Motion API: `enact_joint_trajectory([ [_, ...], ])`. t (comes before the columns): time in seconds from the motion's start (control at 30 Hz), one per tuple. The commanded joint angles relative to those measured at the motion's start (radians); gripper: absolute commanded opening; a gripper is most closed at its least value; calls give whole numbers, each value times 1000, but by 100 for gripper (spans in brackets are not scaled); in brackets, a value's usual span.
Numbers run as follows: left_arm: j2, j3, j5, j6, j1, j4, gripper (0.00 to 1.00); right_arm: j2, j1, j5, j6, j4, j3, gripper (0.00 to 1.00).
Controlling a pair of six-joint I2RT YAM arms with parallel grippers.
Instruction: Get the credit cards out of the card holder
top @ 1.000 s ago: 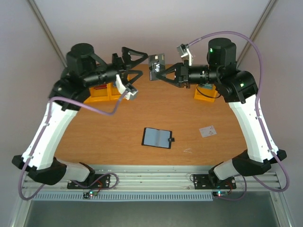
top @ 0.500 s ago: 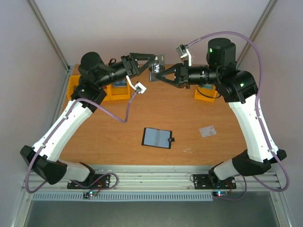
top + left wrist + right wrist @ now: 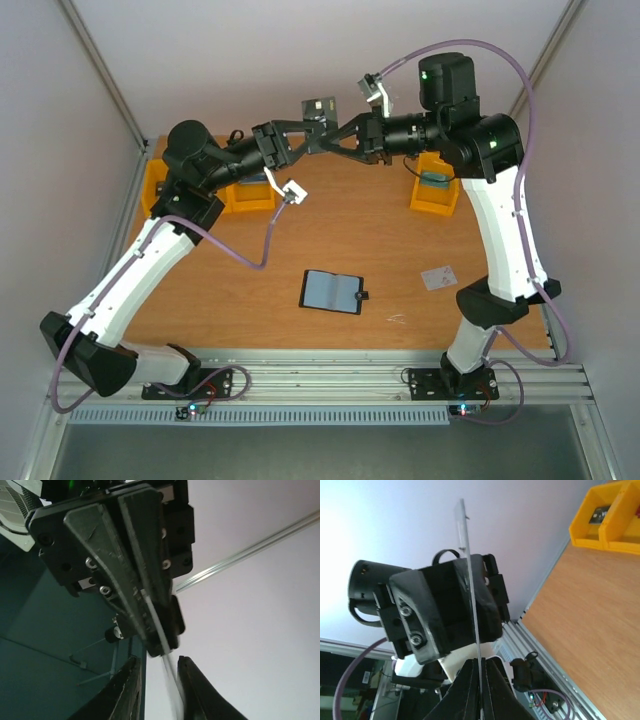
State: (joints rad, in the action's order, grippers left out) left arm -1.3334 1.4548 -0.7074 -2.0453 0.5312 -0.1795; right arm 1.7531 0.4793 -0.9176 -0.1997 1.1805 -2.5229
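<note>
The thin grey plastic card (image 3: 320, 106) hangs high over the 12 o'clock edge of the bench (image 3: 400, 230), clamped edge-on in the right fingers (image 3: 460, 690). My left fingers (image 3: 125, 690) stand slightly apart astride its free end, not gripping. I'd centre them, close firmly, then release the right. The black bi-fold card holder (image 3: 330, 291) lies open mid-bench, a whitish card (image 3: 438, 277) at its 3 o'clock.

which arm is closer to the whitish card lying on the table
Right. The right arm rises just right of the whitish card. The left arm stands across the table, beyond the card holder. The right gripper holds a second card high up.
</note>
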Motion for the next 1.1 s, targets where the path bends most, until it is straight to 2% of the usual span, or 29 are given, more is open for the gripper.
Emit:
enact_joint_trajectory([
  [0.0,33,-4,22,41,4,-38,22,31,-26,-47,124,208,-80,1],
  [0.17,38,-4,40,54,4,-15,19,32,-41,-59,144,222,-80,1],
  [0.23,37,-8,33,50,4,-17,9,32,-42,-58,139,212,-79,1],
  [0.27,36,-14,26,43,4,-26,1,32,-44,-56,138,209,-80,1],
  [0.4,40,-51,23,-3,6,-49,0,31,-50,-42,137,206,-79,3],
  [0.5,45,-36,135,-2,6,44,0,15,-77,19,149,225,-79,44],
  [0.57,39,34,288,2,6,259,0,-9,-104,137,176,256,-74,65],
  [0.67,-29,288,546,80,2,823,0,-80,-137,302,243,284,-19,89],
  [0.7,-61,369,613,159,-4,992,0,-104,-144,346,260,284,12,97],
  [0.77,-120,455,734,252,-27,1203,0,-145,-155,432,289,282,74,99],
  [0.8,-141,469,802,280,-46,1275,0,-163,-157,467,302,279,105,99],
  [0.87,-182,486,851,344,-103,1386,0,-193,-159,513,327,268,164,98],
  [1.07,-385,599,932,490,-299,1504,0,-226,-162,542,396,244,265,98],
])
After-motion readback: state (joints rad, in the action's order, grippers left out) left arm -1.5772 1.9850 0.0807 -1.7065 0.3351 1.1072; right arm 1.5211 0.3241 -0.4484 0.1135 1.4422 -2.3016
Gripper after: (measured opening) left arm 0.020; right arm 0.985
